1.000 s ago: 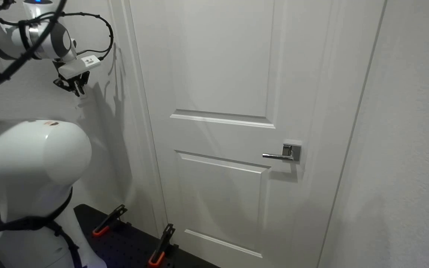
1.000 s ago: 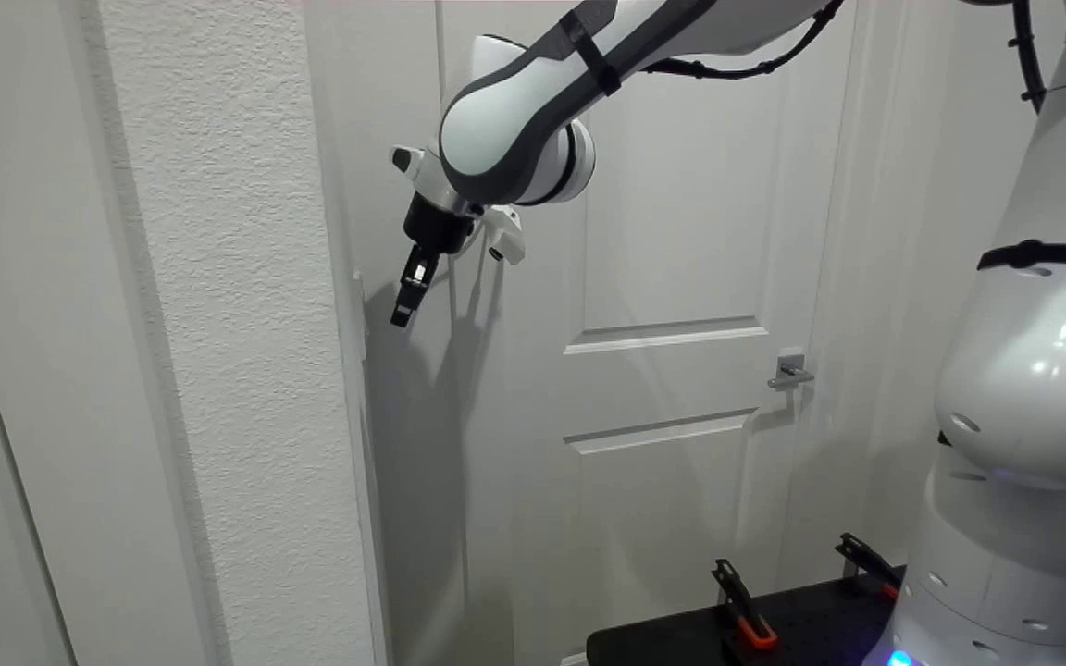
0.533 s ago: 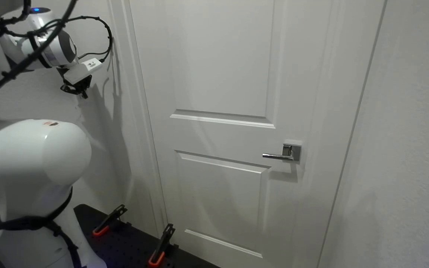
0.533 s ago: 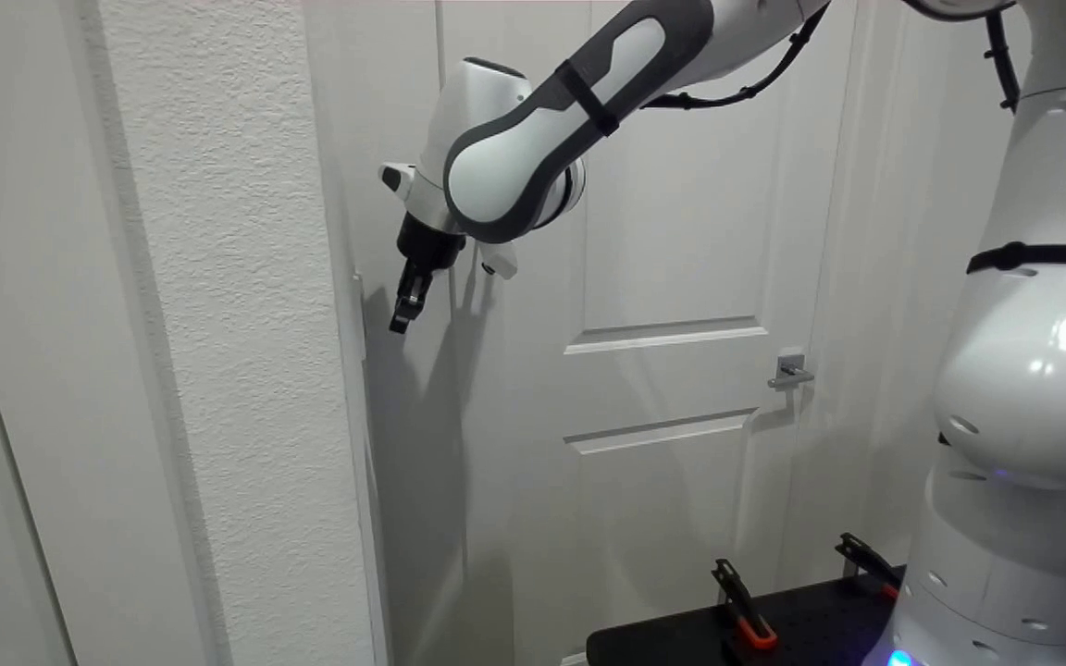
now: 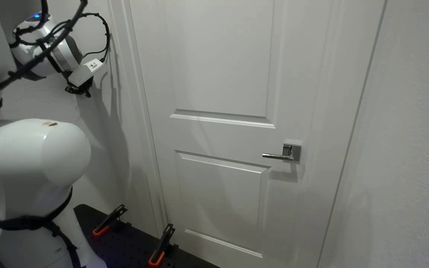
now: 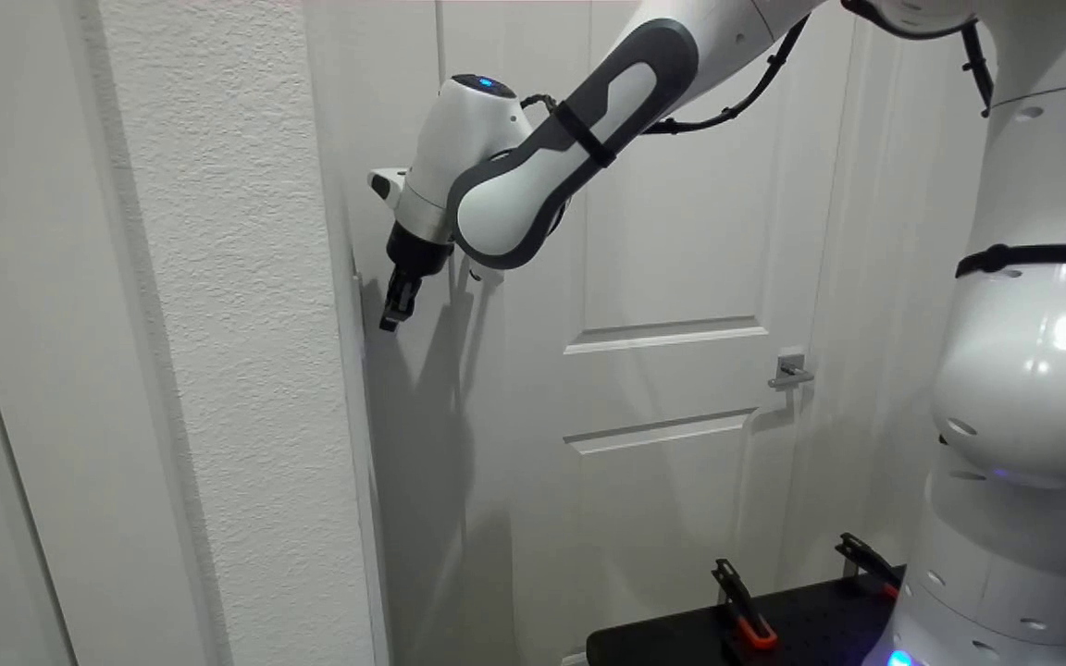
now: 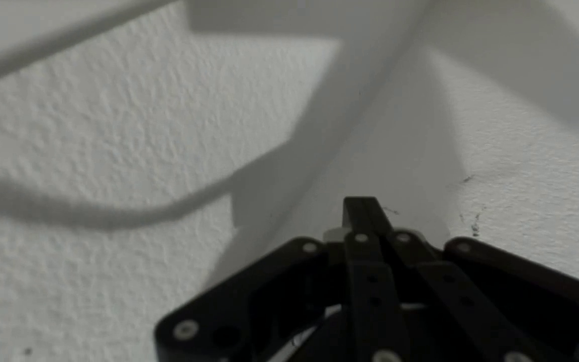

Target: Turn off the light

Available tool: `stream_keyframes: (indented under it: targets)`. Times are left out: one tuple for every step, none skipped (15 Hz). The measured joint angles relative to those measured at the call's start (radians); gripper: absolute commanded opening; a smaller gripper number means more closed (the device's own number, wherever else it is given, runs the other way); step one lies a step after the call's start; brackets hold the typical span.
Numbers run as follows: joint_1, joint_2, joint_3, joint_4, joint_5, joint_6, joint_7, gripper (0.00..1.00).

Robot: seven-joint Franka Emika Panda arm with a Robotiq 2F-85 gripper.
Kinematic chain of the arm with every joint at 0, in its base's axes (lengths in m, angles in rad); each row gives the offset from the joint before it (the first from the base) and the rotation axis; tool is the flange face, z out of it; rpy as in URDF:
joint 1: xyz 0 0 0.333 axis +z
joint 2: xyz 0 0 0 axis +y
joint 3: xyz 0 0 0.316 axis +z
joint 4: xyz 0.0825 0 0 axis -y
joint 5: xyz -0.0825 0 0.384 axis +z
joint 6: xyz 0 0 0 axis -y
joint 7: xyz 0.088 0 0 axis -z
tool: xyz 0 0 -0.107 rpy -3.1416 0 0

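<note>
The light's switch plate (image 6: 358, 314) shows edge-on in an exterior view as a thin white strip on the wall. My gripper (image 6: 390, 324) is black and points down beside it, with a small gap between the fingertips and the plate in that view. In an exterior view the gripper (image 5: 88, 94) hangs close to the wall left of the door frame, and the plate is hidden or cannot be made out there. In the wrist view the fingertips (image 7: 365, 213) are together with nothing held between them. The plate cannot be made out for certain in the wrist view.
A white door (image 5: 218, 74) with a silver lever handle (image 5: 292, 152) stands beside the wall. A textured wall end (image 6: 228, 305) stands close to the arm. A black table (image 6: 672, 634) carries the robot base and orange-black clamps (image 5: 161, 245) (image 6: 744, 603).
The forearm and wrist have come lower and tilted. The gripper has moved slightly closer to the wall plate. Two separate fingertips a second ago now show as one in an exterior view.
</note>
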Motion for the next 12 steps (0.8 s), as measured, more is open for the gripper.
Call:
stream_keyframes:
  targets:
    - [0.000, 0.006, -0.003, 0.004, -0.021, 0.010, 0.019, 0.00]
    - [0.000, 0.011, -0.005, 0.007, -0.033, 0.020, 0.032, 0.00]
    - [0.001, 0.017, -0.007, 0.011, -0.047, 0.032, 0.043, 0.00]
    - [0.001, 0.024, -0.008, 0.015, -0.052, 0.046, 0.052, 0.00]
    - [0.000, 0.030, -0.008, 0.019, -0.052, 0.060, 0.054, 0.00]
    - [0.000, 0.038, -0.008, 0.023, -0.050, 0.075, 0.054, 0.00]
    - [0.000, 0.046, -0.007, 0.026, -0.047, 0.084, 0.054, 0.00]
    - [-0.001, 0.051, -0.007, 0.027, -0.044, 0.088, 0.054, 0.00]
    - [-0.001, 0.055, -0.007, 0.028, -0.041, 0.093, 0.054, 0.00]
    - [-0.002, 0.058, -0.007, 0.029, -0.040, 0.094, 0.054, 0.00]
    - [-0.003, 0.060, -0.007, 0.030, -0.039, 0.095, 0.054, 0.00]
    - [-0.004, 0.062, -0.007, 0.030, -0.038, 0.095, 0.054, 0.00]
